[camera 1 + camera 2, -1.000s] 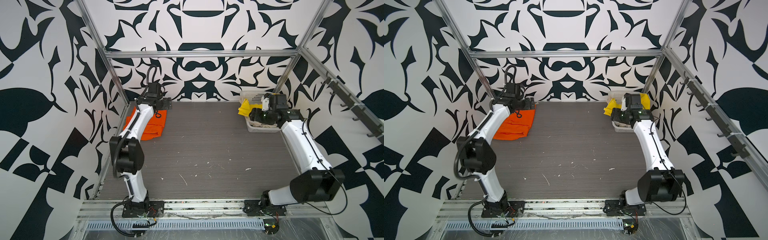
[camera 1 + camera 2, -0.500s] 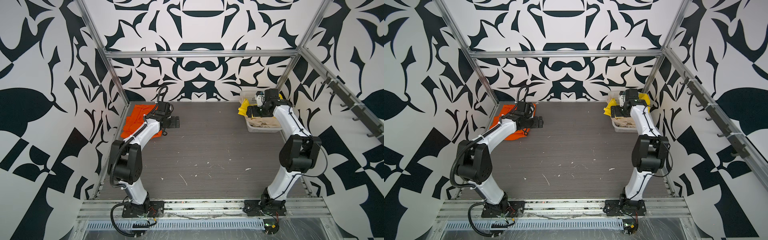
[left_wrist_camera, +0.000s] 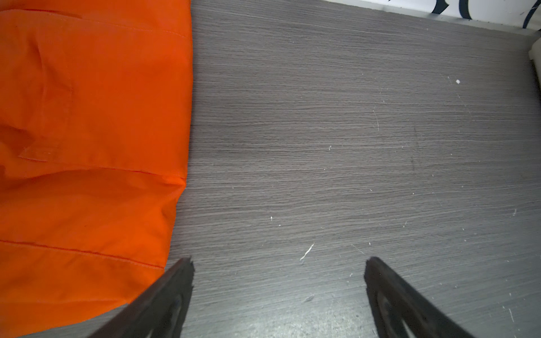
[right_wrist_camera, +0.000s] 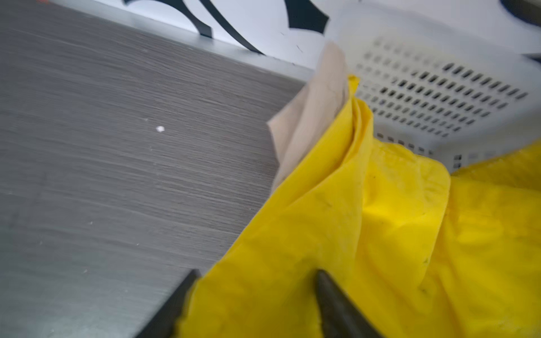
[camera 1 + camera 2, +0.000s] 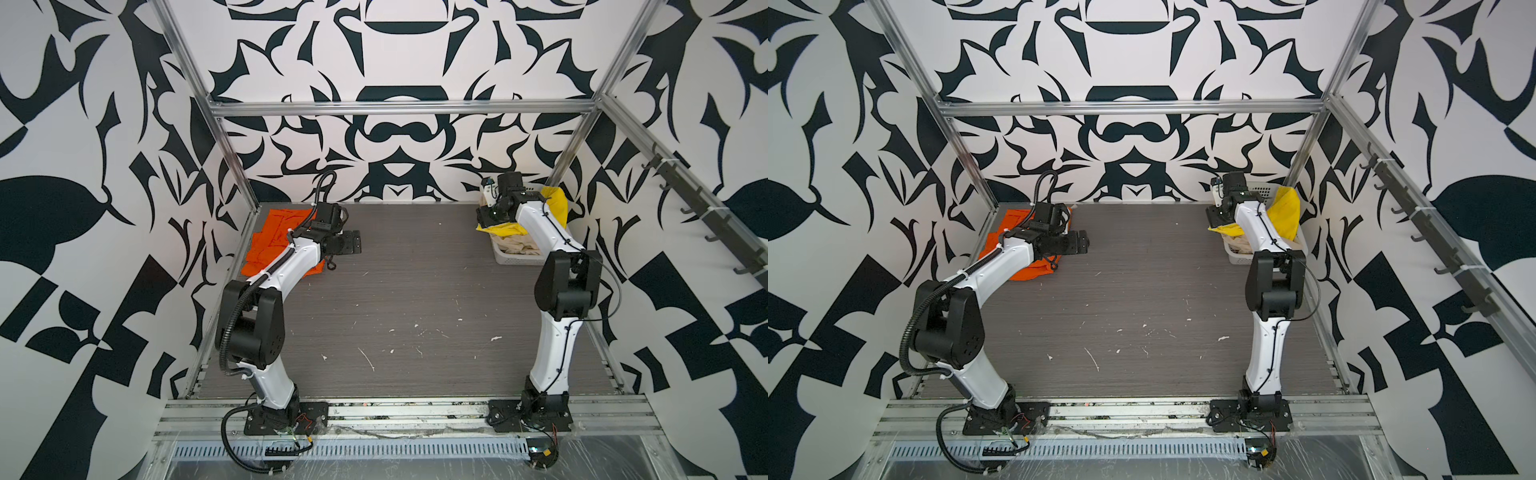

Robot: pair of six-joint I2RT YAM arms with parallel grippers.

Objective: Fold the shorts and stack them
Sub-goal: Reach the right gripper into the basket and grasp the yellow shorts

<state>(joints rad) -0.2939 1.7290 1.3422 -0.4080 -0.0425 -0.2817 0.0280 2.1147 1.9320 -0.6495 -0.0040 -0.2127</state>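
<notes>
The orange shorts [image 5: 274, 237] [image 5: 1013, 220] lie flat at the table's back left; their hemmed edge [image 3: 87, 146] shows in the left wrist view. My left gripper [image 5: 355, 245] [image 3: 278, 260] hovers open over bare table just right of them, holding nothing. The yellow shorts [image 5: 555, 203] [image 5: 1287, 208] [image 4: 380, 219] spill over the white basket [image 5: 519, 261] at the back right. The beige shorts [image 5: 517, 245] [image 4: 316, 102] lie bunched inside it. My right gripper [image 5: 484, 216] [image 4: 254, 272] is at the basket's left rim, jaws partly apart astride a fold of yellow cloth.
The perforated basket wall [image 4: 439, 96] stands close behind the yellow cloth, against the back wall. Metal frame posts mark the back corners. The dark wood-grain table [image 5: 415, 291] stretches between the two arms, with small white flecks on it.
My left gripper has swung off the orange shorts to the right. My right arm has drawn in to the basket, and its jaws have narrowed around the yellow cloth.
</notes>
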